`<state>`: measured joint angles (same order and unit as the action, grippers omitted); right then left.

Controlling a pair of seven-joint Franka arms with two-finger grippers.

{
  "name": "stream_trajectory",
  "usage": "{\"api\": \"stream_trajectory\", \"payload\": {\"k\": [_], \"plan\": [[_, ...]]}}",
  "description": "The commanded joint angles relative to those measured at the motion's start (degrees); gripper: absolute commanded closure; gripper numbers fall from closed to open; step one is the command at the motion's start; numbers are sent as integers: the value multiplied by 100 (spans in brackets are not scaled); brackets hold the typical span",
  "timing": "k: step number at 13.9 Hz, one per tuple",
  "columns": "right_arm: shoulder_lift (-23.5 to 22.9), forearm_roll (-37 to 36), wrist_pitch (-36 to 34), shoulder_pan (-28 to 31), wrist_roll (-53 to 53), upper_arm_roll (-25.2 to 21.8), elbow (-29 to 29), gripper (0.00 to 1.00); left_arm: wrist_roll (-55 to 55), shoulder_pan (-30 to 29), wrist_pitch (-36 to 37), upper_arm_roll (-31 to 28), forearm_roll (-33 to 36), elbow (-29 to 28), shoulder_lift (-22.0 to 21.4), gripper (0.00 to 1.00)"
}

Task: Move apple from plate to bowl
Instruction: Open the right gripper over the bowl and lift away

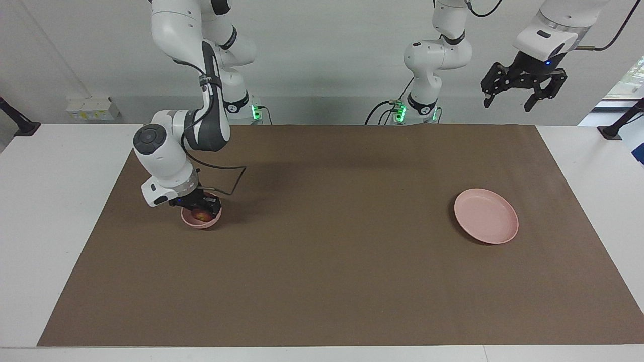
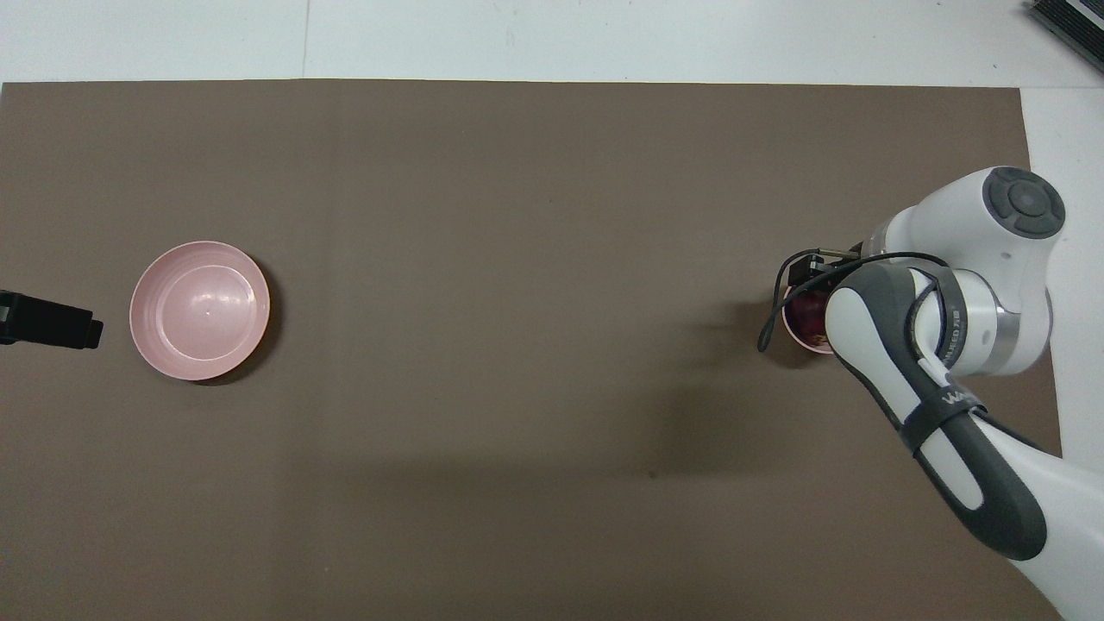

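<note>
The dark red apple [image 1: 202, 216] lies inside the small pale pink bowl [image 1: 196, 222] near the right arm's end of the table. My right gripper [image 1: 200, 206] is down right over the bowl, at the apple. In the overhead view the arm covers most of the bowl [image 2: 795, 332], and only part of the apple [image 2: 809, 312] shows. The wide pale pink plate [image 1: 486, 215] lies bare near the left arm's end and also shows in the overhead view [image 2: 199, 310]. My left gripper [image 1: 508, 104] is open and empty, held high in the air, and its tip shows beside the plate in the overhead view [image 2: 52, 321].
A brown mat [image 1: 327, 261] covers most of the white table. The right arm's cable [image 1: 236, 181] loops just above the mat beside the bowl. Nothing else stands on the mat between bowl and plate.
</note>
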<state>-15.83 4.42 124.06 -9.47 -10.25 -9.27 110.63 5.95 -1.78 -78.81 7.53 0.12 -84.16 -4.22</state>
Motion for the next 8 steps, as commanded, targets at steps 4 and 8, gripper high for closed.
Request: {"api": "stream_trajectory", "payload": {"k": [4,8], "plan": [[500,-29,-319,24,-21,4,-174,0,56,38,77,-50,120,-13,-79,0],[1028,-362,-1477,24,5,4,-866,0,56,29,15,-50,94,-13,-70,0]]}}
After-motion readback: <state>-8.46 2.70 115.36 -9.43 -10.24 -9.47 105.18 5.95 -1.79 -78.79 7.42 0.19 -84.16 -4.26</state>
